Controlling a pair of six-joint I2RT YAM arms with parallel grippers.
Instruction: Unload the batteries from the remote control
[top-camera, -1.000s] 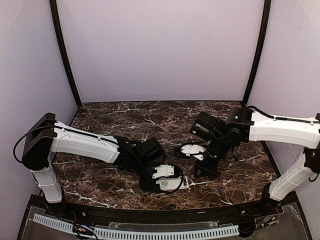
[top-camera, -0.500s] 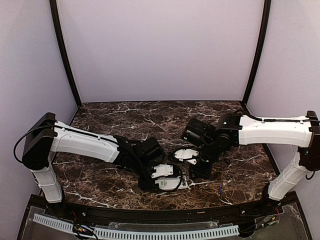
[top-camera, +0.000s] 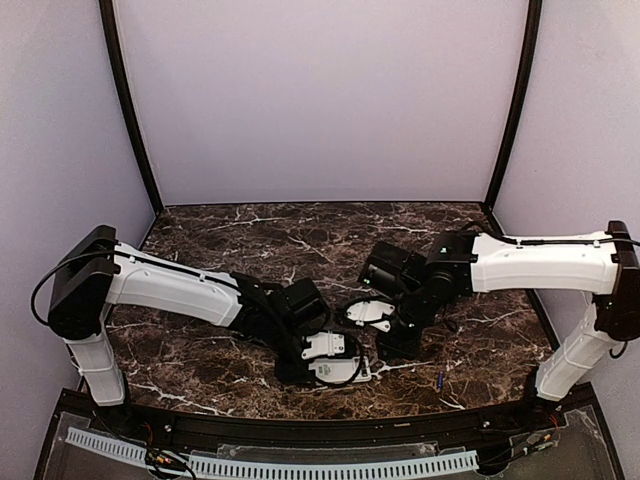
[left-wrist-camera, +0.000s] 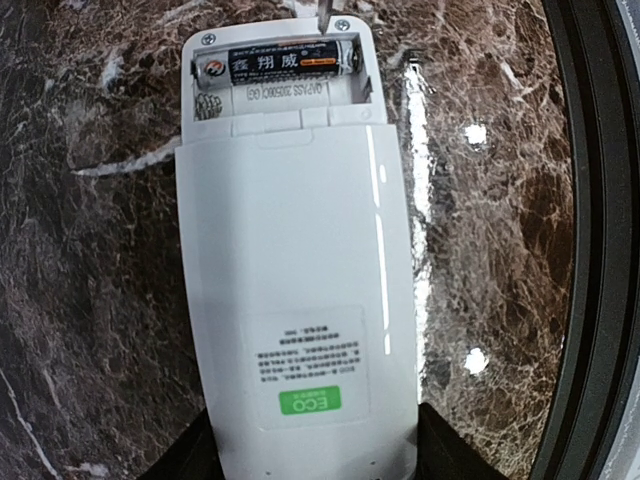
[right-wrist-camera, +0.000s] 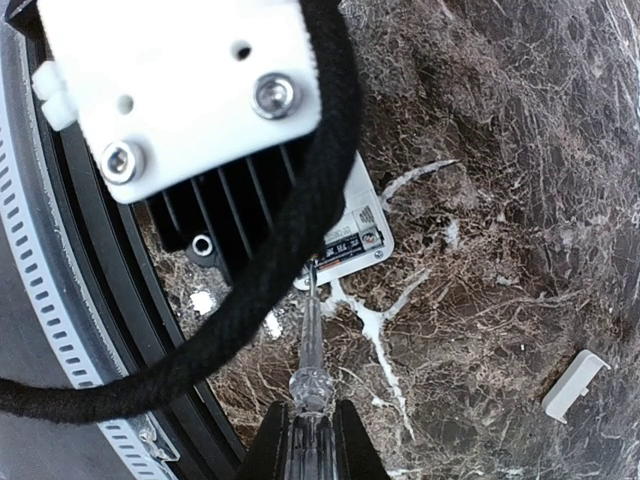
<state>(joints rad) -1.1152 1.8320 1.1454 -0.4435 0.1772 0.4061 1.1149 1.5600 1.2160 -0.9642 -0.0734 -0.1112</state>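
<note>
Plastic remote (left-wrist-camera: 295, 300), likely light and slick, sits clamped in left fingers (left-wrist-camera: 452, 458); right fingers (right-wrist-camera: 268, 450) pinch a screwdriver (right-wrist-camera: 310, 340) at the battery (left-wrist-camera: 278, 66) end.

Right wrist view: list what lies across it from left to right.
White screwed block on the left arm → remote control → white cover piece. The screwdriver is left out, since its tip overlaps the remote's open end.

Right pincer (top-camera: 398, 342) has swung leftward — closer to the remote control (left-wrist-camera: 295, 280).
</note>
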